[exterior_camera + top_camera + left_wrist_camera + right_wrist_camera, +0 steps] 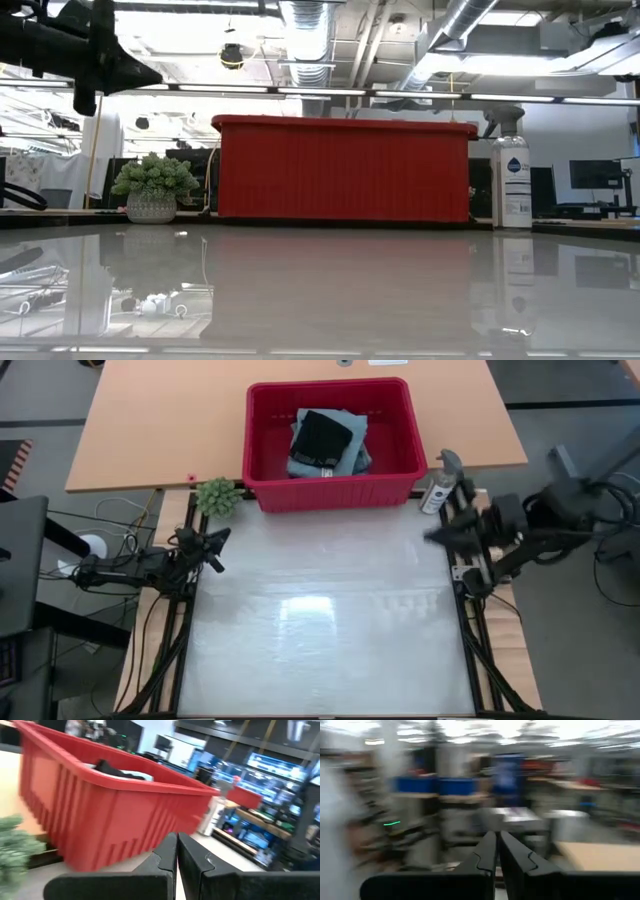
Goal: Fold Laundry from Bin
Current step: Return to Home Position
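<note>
Red bin [330, 492] sits at the far end, centred, on the tan wooden table [150, 430] right where it meets the glossy white worktop [330, 630]. The laundry [328, 442] is inside the bin as a folded stack: light blue denim pieces [352, 428] with the small black item [320, 435] on top. Anything under that is hidden. From the low view the bin's front wall [343, 168] blocks its contents completely. Left gripper [220, 540] is at the worktop's left edge over the frame rail, claw together and gripping nothing; its wrist view shows the two fingers [165, 857] pressed side by side and aimed at the bin's wall. Right gripper [432, 538] is at the right edge, also over the rail, claw together too, fingers [487, 852] touching, looking out at the room. Both are well apart from the bin. A small potted plant [218, 495] stands just beside the bin's front-left corner, between the left gripper and the bin. A spray bottle [436, 493] stands just beside the front-right corner, near the right gripper. The left arm [90, 45] crosses the top left corner of the low view. Cable bundles [150, 650] run along the left frame rail.
</note>
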